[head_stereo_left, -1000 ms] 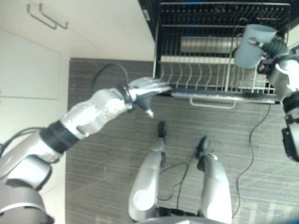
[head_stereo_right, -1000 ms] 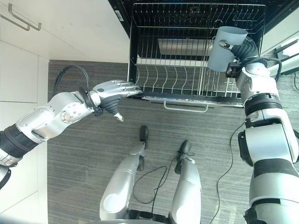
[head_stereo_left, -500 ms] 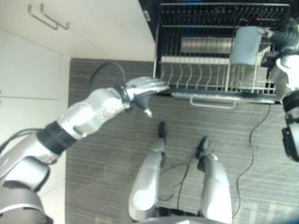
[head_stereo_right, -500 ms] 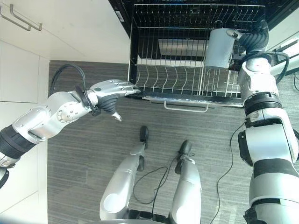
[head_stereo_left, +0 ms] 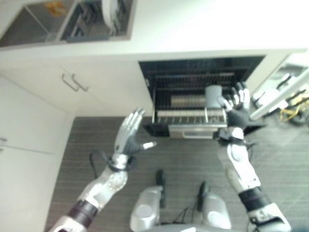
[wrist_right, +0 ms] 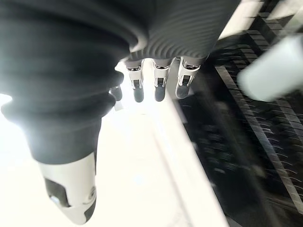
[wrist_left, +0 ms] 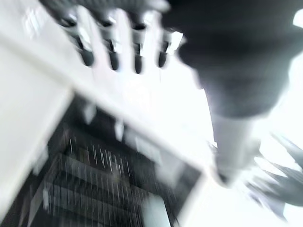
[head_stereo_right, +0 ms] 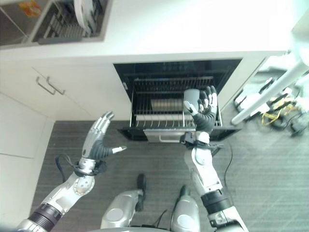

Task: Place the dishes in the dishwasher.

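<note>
White cabinet fronts [head_stereo_right: 29,121] and a pale counter [head_stereo_right: 193,29] frame the open black dishwasher [head_stereo_right: 176,67], its wire rack [head_stereo_right: 164,118] pulled out over the grey wood-grain floor [head_stereo_right: 270,159]. At far left on the counter, a sunken sink [head_stereo_right: 53,19] holds a dark drying basket with what looks like a white plate [head_stereo_right: 83,8] standing in it.

Left of the machine, the robot's left hand [head_stereo_right: 99,140] is raised, its fingers [head_stereo_right: 99,126] straight and spread and the thumb out to the side, holding and touching nothing.

To the right, the pale grey-blue cylindrical cup [head_stereo_right: 191,100] stands in the rack near its right end. The right hand [head_stereo_right: 205,113] is lifted just in front of it, palm up, fingers [head_stereo_right: 208,96] straight and fanned. The wrist view shows those fingers extended with the cup apart from them, so the hand appears clear of the cup.

Judged from this, the cup seems placed, and the step in hand is drawing away. Doing it well would mean lifting the right hand clear of the rack wires without brushing the cup, then turning toward the basket in the sink, where more dishes may wait.
</note>
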You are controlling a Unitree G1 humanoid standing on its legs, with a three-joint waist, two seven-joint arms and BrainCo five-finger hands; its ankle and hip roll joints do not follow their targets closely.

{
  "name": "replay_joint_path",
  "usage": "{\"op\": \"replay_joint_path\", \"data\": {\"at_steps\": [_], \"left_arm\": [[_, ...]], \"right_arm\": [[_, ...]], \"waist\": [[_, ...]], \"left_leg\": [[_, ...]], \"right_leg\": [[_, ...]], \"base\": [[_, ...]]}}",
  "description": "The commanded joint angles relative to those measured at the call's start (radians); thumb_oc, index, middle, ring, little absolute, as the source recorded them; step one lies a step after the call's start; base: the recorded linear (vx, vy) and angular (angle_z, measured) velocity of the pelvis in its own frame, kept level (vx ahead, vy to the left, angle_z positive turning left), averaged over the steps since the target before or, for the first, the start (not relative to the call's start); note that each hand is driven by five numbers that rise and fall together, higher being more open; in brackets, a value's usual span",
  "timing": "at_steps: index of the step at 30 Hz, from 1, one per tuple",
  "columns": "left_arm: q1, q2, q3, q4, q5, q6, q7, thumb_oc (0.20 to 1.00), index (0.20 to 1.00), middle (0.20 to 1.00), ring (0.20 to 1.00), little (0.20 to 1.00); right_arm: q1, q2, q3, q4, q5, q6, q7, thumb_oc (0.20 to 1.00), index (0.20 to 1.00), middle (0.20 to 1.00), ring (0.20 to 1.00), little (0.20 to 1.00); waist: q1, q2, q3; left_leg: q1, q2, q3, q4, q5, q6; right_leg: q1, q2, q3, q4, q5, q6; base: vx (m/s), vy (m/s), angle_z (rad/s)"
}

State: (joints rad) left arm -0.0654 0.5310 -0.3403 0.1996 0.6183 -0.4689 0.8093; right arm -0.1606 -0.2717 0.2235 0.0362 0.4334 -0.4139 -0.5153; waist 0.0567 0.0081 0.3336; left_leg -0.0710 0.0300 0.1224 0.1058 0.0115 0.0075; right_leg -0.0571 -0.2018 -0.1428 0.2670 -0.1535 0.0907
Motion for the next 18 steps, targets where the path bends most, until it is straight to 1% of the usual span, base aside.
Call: {"op": "replay_joint_path", "data": {"at_steps": [1, 2, 3, 4, 5, 6, 7, 8, 9, 10, 11, 12, 13, 14, 15, 16, 17, 18], "left_arm": [[-0.078, 0.039, 0.037, -0.108, -0.042, -0.142, 0.102, 1.000, 1.000, 1.000, 1.000, 1.000], [-0.074, 0.032, 0.051, -0.120, -0.076, -0.184, 0.102, 1.000, 1.000, 1.000, 1.000, 1.000], [-0.071, 0.020, 0.073, -0.140, -0.112, -0.248, 0.087, 1.000, 1.000, 1.000, 1.000, 1.000], [-0.063, 0.007, 0.094, -0.164, -0.150, -0.301, 0.044, 1.000, 1.000, 1.000, 1.000, 1.000], [-0.051, -0.011, 0.115, -0.203, -0.271, -0.341, -0.084, 1.000, 1.000, 1.000, 1.000, 1.000], [-0.038, -0.017, 0.134, -0.228, -0.345, -0.353, -0.156, 1.000, 1.000, 1.000, 1.000, 1.000], [-0.012, -0.029, 0.165, -0.261, -0.418, -0.352, -0.235, 1.000, 1.000, 1.000, 1.000, 1.000], [0.006, -0.034, 0.179, -0.289, -0.471, -0.336, -0.293, 1.000, 1.000, 1.000, 1.000, 1.000], [0.008, -0.038, 0.192, -0.308, -0.519, -0.315, -0.344, 1.000, 1.000, 1.000, 1.000, 1.000], [0.008, -0.044, 0.205, -0.323, -0.551, -0.293, -0.367, 1.000, 1.000, 1.000, 1.000, 1.000], [0.008, -0.051, 0.231, -0.329, -0.610, -0.266, -0.364, 1.000, 1.000, 1.000, 1.000, 1.000], [0.010, -0.073, 0.251, -0.308, -0.744, -0.268, -0.405, 1.000, 1.000, 1.000, 1.000, 1.000], [0.020, -0.088, 0.266, -0.304, -0.836, -0.286, -0.452, 1.000, 1.000, 1.000, 1.000, 1.000], [0.043, -0.106, 0.287, -0.311, -0.907, -0.312, -0.485, 1.000, 1.000, 1.000, 1.000, 1.000], [0.068, -0.137, 0.303, -0.324, -0.954, -0.321, -0.509, 1.000, 1.000, 1.000, 1.000, 1.000], [0.075, -0.151, 0.310, -0.332, -0.981, -0.316, -0.532, 1.000, 1.000, 1.000, 1.000, 1.000], [0.081, -0.162, 0.318, -0.337, -0.990, -0.302, -0.547, 1.000, 1.000, 1.000, 1.000, 1.000], [0.084, -0.169, 0.324, -0.333, -0.974, -0.298, -0.540, 1.000, 1.000, 1.000, 1.000, 1.000]], "right_arm": [[-0.102, -0.054, -0.017, 0.024, 0.006, -0.110, 0.124, 1.000, 1.000, 1.000, 1.000, 1.000], [-0.072, -0.056, -0.018, -0.002, 0.001, -0.106, 0.163, 1.000, 1.000, 1.000, 1.000, 1.000], [-0.050, -0.058, -0.023, -0.029, -0.006, -0.104, 0.202, 1.000, 1.000, 1.000, 1.000, 1.000], [-0.030, -0.057, -0.028, -0.052, -0.030, -0.100, 0.232, 1.000, 1.000, 1.000, 1.000, 1.000], [-0.005, -0.064, -0.038, -0.094, -0.054, -0.091, 0.286, 1.000, 1.000, 1.000, 1.000, 1.000], [0.012, -0.071, -0.042, -0.115, -0.052, -0.084, 0.316, 1.000, 1.000, 1.000, 1.000, 1.000], [0.030, -0.076, -0.049, -0.135, -0.025, -0.069, 0.379, 1.000, 1.000, 1.000, 1.000, 1.000], [0.029, -0.084, -0.046, -0.141, 0.031, -0.060, 0.425, 1.000, 1.000, 1.000, 1.000, 1.000], [0.030, -0.095, -0.054, -0.151, 0.060, -0.060, 0.444, 1.000, 1.000, 1.000, 1.000, 1.000], [0.035, -0.101, -0.063, -0.153, 0.070, -0.060, 0.472, 1.000, 1.000, 1.000, 1.000, 1.000], [0.032, -0.107, -0.064, -0.154, 0.098, -0.049, 0.534, 1.000, 1.000, 1.000, 1.000, 1.000], [0.039, -0.116, -0.069, -0.169, 0.086, -0.029, 0.542, 1.000, 1.000, 1.000, 1.000, 1.000], [0.047, -0.119, -0.074, -0.187, 0.088, -0.012, 0.546, 1.000, 1.000, 1.000, 1.000, 1.000], [0.059, -0.117, -0.082, -0.196, 0.087, -0.015, 0.553, 1.000, 1.000, 1.000, 1.000, 1.000], [0.077, -0.109, -0.092, -0.206, 0.054, -0.022, 0.550, 1.000, 1.000, 1.000, 1.000, 1.000], [0.084, -0.106, -0.095, -0.211, 0.042, -0.024, 0.544, 1.000, 1.000, 1.000, 1.000, 1.000], [0.088, -0.103, -0.097, -0.214, 0.036, -0.024, 0.538, 1.000, 1.000, 1.000, 1.000, 1.000], [0.092, -0.097, -0.099, -0.213, 0.035, -0.025, 0.538, 1.000, 1.000, 1.000, 1.000, 1.000]], "waist": [[-0.011, 0.009, -0.032], [-0.017, 0.004, -0.052], [-0.022, 0.000, -0.068], [-0.028, -0.003, -0.081], [-0.038, -0.009, -0.095], [-0.041, -0.010, -0.102], [-0.035, -0.007, -0.114], [-0.028, -0.005, -0.123], [-0.031, -0.008, -0.130], [-0.033, -0.009, -0.137], [-0.024, -0.007, -0.150], [-0.038, -0.010, -0.154], [-0.044, -0.013, -0.155], [-0.045, -0.021, -0.151], [-0.041, -0.034, -0.138], [-0.038, -0.035, -0.131], [-0.037, -0.034, -0.127], [-0.038, -0.031, -0.125]], "left_leg": [[0.071, -0.003, -0.048, 0.028, -0.104, 0.042], [0.087, -0.007, -0.051, 0.019, -0.107, 0.047], [0.101, -0.012, -0.054, 0.008, -0.110, 0.052], [0.113, -0.018, -0.056, -0.003, -0.112, 0.057], [0.132, -0.028, -0.055, -0.021, -0.119, 0.067], [0.145, -0.028, -0.043, -0.033, -0.118, 0.070], [0.164, -0.024, -0.013, -0.053, -0.112, 0.068], [0.175, -0.026, 0.001, -0.073, -0.107, 0.068], [0.180, -0.041, -0.007, -0.081, -0.108, 0.070], [0.181, -0.052, -0.011, -0.083, -0.105, 0.066], [0.173, -0.060, 0.004, -0.071, -0.102, 0.053], [0.165, -0.070, -0.007, -0.020, -0.119, 0.048], [0.160, -0.072, 0.000, 0.022, -0.136, 0.048], [0.147, -0.068, 0.023, 0.083, -0.163, 0.048], [0.093, -0.058, 0.027, 0.201, -0.152, 0.034], [0.065, -0.049, 0.017, 0.236, -0.138, 0.027], [0.051, -0.043, 0.010, 0.242, -0.131, 0.024], [0.048, -0.030, 0.005, 0.217, -0.120, 0.021]], "right_leg": [[0.032, -0.011, 0.033, -0.031, 0.099, 0.028], [0.039, -0.011, 0.039, -0.030, 0.108, 0.033], [0.045, -0.012, 0.045, -0.032, 0.125, 0.039], [0.047, -0.014, 0.053, -0.029, 0.148, 0.047], [0.038, -0.009, 0.061, -0.006, 0.186, 0.061], [0.033, -0.001, 0.056, 0.011, 0.192, 0.065], [0.029, 0.016, 0.015, 0.043, 0.186, 0.068], [0.030, 0.053, -0.013, 0.058, 0.159, 0.065], [0.037, 0.115, -0.009, 0.057, 0.126, 0.043], [0.048, 0.151, -0.016, 0.046, 0.104, 0.025], [0.082, 0.161, -0.069, -0.029, 0.068, -0.004], [0.099, 0.178, -0.031, -0.083, 0.062, -0.022], [0.099, 0.174, -0.028, -0.090, 0.062, -0.027], [0.105, 0.162, -0.039, -0.090, 0.051, -0.040], [0.120, 0.153, -0.035, -0.095, 0.050, -0.056], [0.124, 0.155, -0.034, -0.094, 0.052, -0.061], [0.123, 0.156, -0.032, -0.087, 0.051, -0.062], [0.123, 0.159, -0.026, -0.082, 0.049, -0.060]], "base": [[0.06, 0.181, -0.10], [0.02, 0.150, -0.11], [0.00, 0.114, -0.05], [-0.03, 0.115, -0.06], [-0.03, 0.102, -0.19], [-0.05, 0.117, -0.30], [-0.07, 0.096, -0.45], [-0.06, 0.080, -0.84], [-0.02, 0.048, -1.40], [0.04, -0.006, -1.31], [0.10, -0.103, -0.83], [0.11, -0.161, -0.50], [0.09, -0.171, -0.32], [0.05, -0.150, -0.08], [0.04, -0.124, 0.23], [0.04, -0.074, 0.25], [0.05, 0.025, 0.03], [0.11, 0.134, -0.02]]}}
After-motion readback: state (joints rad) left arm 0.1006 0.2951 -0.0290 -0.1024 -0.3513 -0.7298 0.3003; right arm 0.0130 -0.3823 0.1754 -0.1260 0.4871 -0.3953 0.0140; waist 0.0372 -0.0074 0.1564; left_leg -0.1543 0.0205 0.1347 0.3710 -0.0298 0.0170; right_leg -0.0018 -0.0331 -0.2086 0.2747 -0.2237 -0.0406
